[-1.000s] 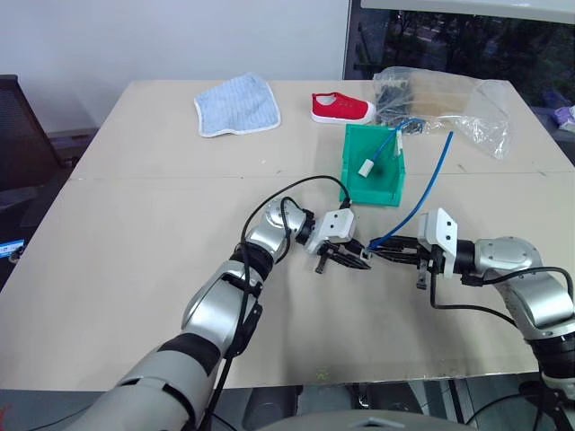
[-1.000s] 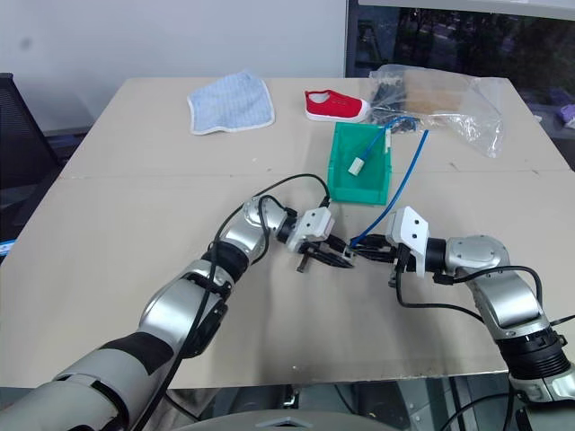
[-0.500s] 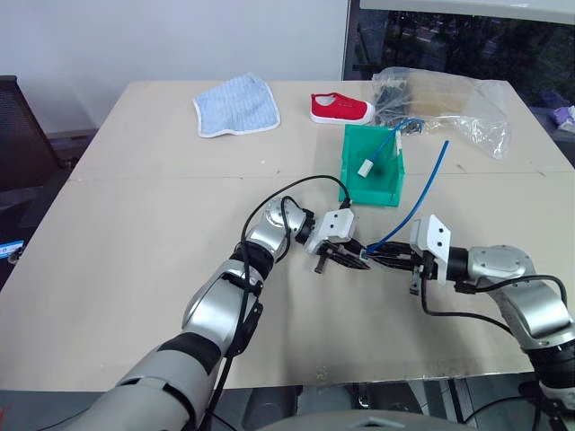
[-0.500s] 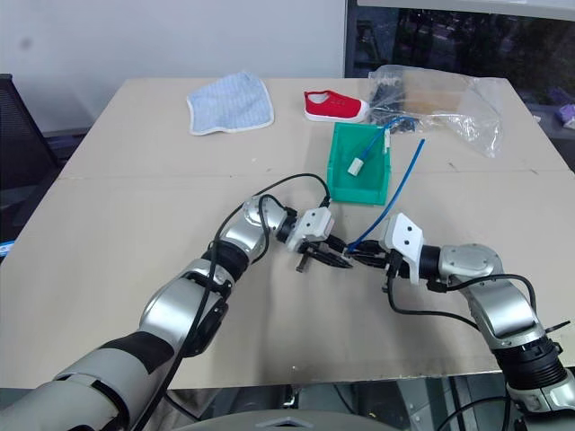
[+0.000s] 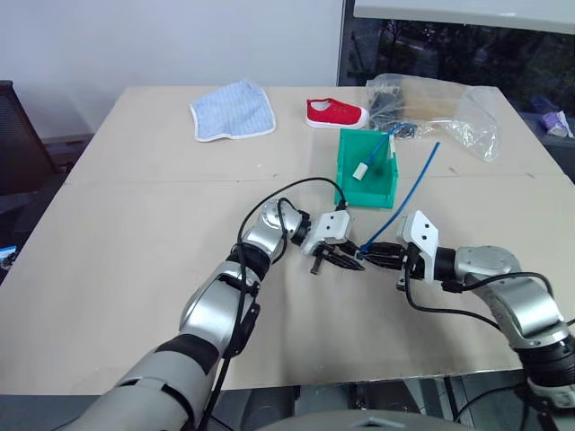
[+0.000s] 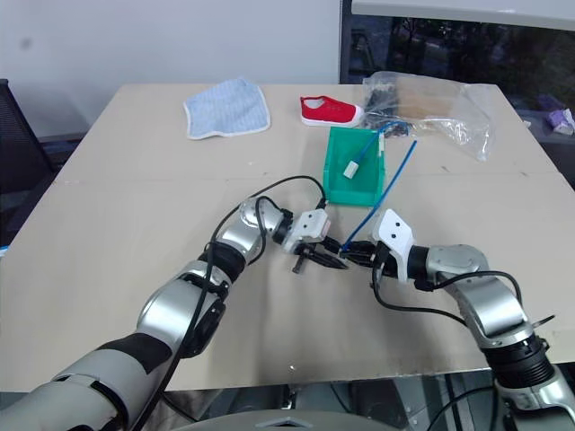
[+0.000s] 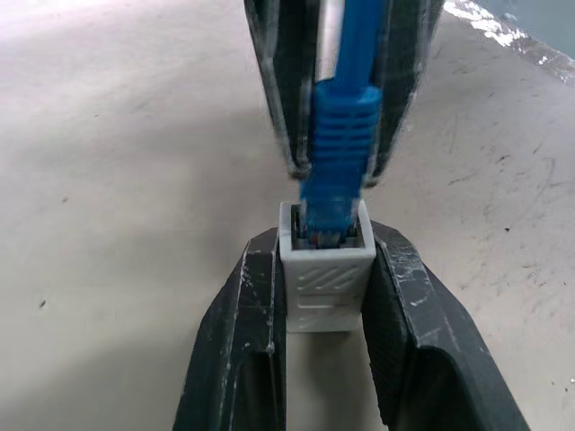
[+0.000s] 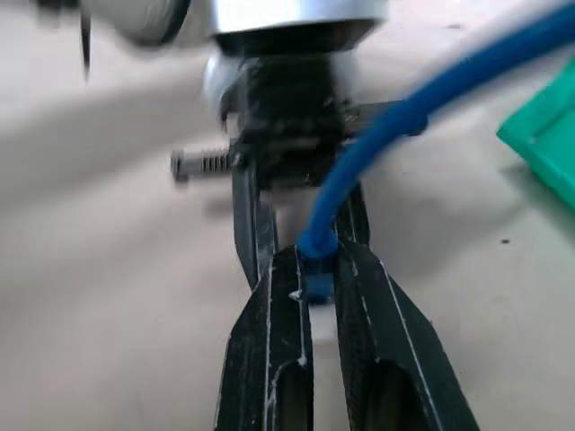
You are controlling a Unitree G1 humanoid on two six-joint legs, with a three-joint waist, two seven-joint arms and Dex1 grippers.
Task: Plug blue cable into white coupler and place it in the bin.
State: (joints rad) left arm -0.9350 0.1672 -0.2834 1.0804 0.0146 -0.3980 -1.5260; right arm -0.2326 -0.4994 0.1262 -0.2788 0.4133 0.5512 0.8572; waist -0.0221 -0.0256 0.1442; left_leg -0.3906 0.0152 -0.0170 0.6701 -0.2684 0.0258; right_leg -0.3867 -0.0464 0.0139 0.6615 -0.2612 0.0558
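Mating: the blue cable had its plug entered in the socket of the white coupler, though whether it had clicked fully home could not be told.
Coupler: it sat pinched between the two black fingers of the left gripper, socket face turned toward the other arm, held just above the table.
Cable: the right gripper was pressed together on the cable right behind the plug, tip to tip with the left one; from there the cable rose in a loose arc, its free end in the air beside the bin.
Where: the joined pair was over the table's middle, nearer the robot than the bin and apart from it.
Bin: green, upright on the table, already holding a paler cable with a white block, which is not the task's pair.
Progress: by the look of it the plugging step was at or near its end; placing was not yet done.
Left to do: confirm the plug was seated, free one hand, carry the assembly over the low wall and set it down inside.
Risk: in my judgement the trailing cable could snag on the bin wall or tug the plug back out if it were not latched.
Around: a red shoe, a blue striped cloth and a clear plastic bag lay at the far side, well apart from the work.
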